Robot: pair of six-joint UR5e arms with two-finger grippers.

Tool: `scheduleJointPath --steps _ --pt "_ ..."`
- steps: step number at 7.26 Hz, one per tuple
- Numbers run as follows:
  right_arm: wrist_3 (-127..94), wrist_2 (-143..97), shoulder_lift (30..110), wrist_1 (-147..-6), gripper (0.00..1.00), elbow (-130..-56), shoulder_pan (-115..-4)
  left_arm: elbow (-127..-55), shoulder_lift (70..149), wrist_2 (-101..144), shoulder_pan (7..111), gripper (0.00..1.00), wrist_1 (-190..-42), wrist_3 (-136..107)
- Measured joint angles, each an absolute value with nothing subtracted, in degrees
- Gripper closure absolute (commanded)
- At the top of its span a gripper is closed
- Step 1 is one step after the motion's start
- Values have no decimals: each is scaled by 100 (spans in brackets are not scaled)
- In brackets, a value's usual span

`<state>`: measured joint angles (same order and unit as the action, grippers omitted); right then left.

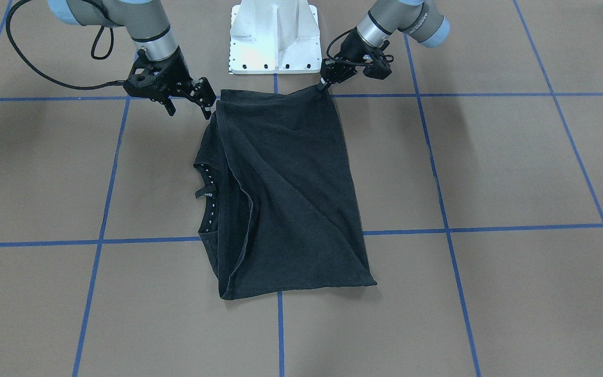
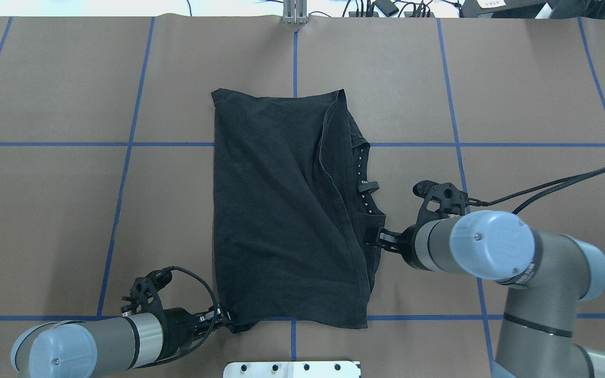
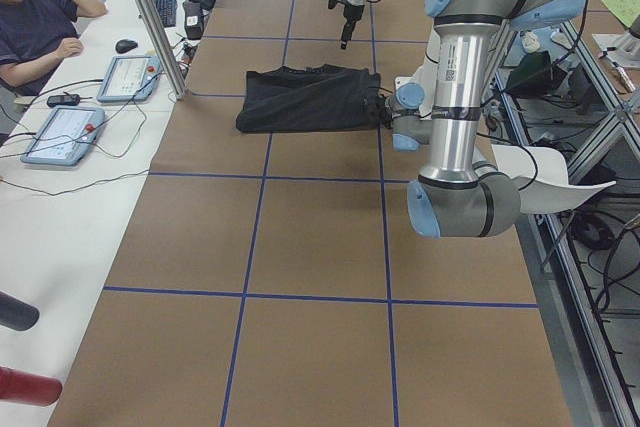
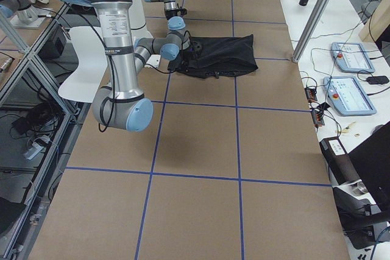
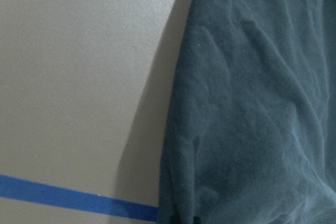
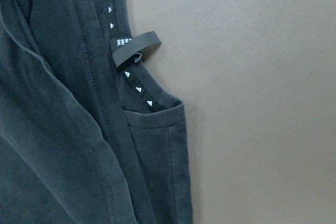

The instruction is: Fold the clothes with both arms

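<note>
The black T-shirt (image 1: 286, 193) (image 2: 276, 210) lies folded lengthwise on the brown table. Its collar (image 6: 131, 77), with small white triangles and a label loop, shows along the edge toward my right arm. My left gripper (image 1: 324, 84) (image 2: 226, 316) is shut on the near corner of the shirt, which is drawn up into a point. My right gripper (image 1: 189, 110) (image 2: 378, 239) stands open beside the other near corner, with one finger close to the cloth edge and nothing between its fingers. In the left wrist view only shirt cloth (image 5: 252, 103) and table show. No logo is visible.
The white pedestal base (image 1: 274, 36) (image 2: 292, 369) stands just behind the shirt's near edge. Blue tape lines (image 1: 280, 335) grid the table. At the far side table a person (image 3: 30, 27) sits by control pendants (image 3: 65, 132) (image 4: 350, 59) and cables.
</note>
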<state>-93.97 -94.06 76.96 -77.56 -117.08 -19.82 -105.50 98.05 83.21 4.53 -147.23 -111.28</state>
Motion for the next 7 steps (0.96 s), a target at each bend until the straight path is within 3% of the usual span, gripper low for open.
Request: scheduleJointPath --steps 5,7 --pt "-10412 -8421 7485 -7531 16 -11313 -1094 -10564 9801 8332 457 100 -14733 -11127" --pt "-10446 -8273 7511 -7532 34 -11205 -974 -10570 9800 8332 455 100 -14737 -11127"
